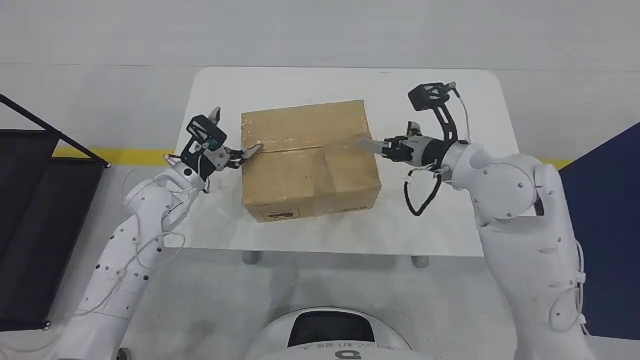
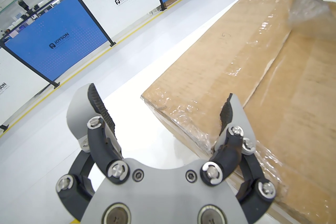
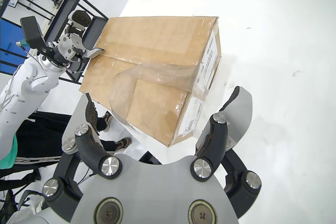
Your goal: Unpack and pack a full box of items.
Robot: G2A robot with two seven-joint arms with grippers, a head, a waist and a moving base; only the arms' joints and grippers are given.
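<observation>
Nearest the robot, the cardboard box (image 1: 310,160) (image 2: 236,64) (image 3: 157,51) sits shut on the white table (image 1: 440,100) (image 2: 131,114) (image 3: 262,25), nearer the left edge than the right and closer to the near edge than to the far one. Its near side carries a small label (image 1: 280,212). Two flaps meet on top in a seam running left to right, and clear tape (image 3: 157,70) lies wrinkled over the seam, turning down the nearer flap. White labels (image 3: 210,57) cover the box's right end.

At the box's left end the left gripper (image 1: 243,153) (image 2: 160,93) (image 3: 95,51) is spread wide. One finger lies on the top at the left end of the seam; the other is out beyond the box's far left top corner. At the right end the right gripper (image 1: 372,146) (image 3: 163,95) is also spread, holding nothing. Its tips reach over the box's right top edge near the seam, and I cannot tell whether they touch the tape.

Beyond the table's left edge a black rack (image 1: 40,220) stands on the floor
</observation>
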